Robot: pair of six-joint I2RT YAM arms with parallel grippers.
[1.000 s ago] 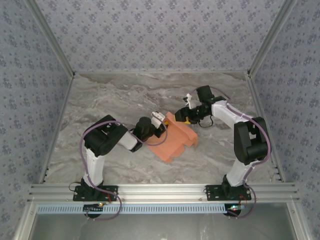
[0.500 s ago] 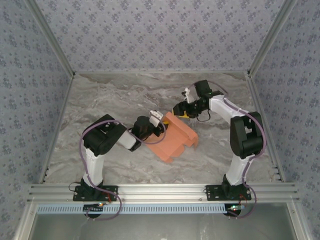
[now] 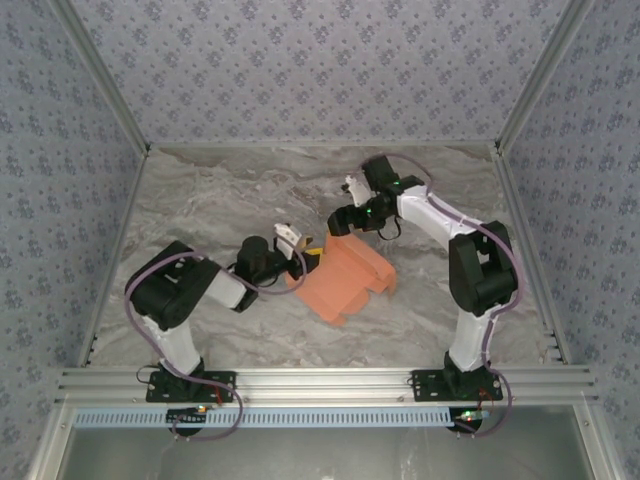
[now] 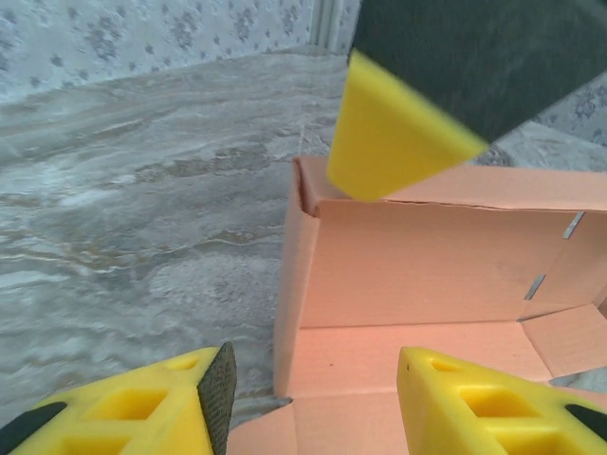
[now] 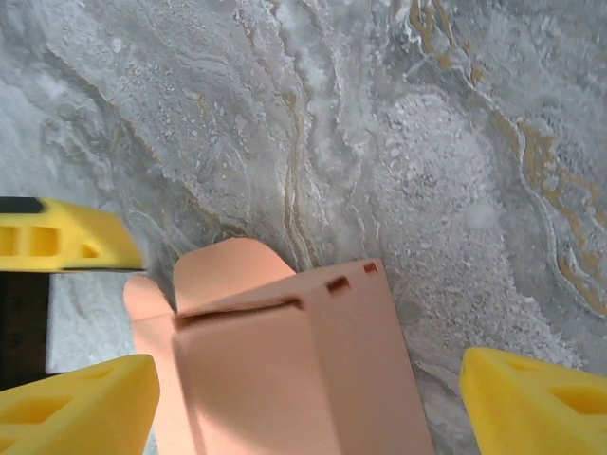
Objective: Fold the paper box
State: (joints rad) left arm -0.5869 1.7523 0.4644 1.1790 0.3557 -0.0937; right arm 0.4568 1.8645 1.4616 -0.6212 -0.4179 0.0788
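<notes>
Left tool (image 4: 311, 377), paper box (image 3: 345, 281), marble table (image 3: 215, 200), floral walls (image 3: 300, 70)

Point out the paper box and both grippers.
paper box (image 3: 345, 280), top view, middle of its orange top panel
left gripper (image 3: 303, 255), top view, between its fingertips
right gripper (image 3: 338, 226), top view, between its fingertips

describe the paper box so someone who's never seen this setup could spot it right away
Look at the grey marbled tabletop, near its middle, between the two robot arms. There lies a salmon-orange thin cardboard box, partly folded with open flaps, with the left claw and right claw at its far end. It is the only orange thing on the pale stone.
</notes>
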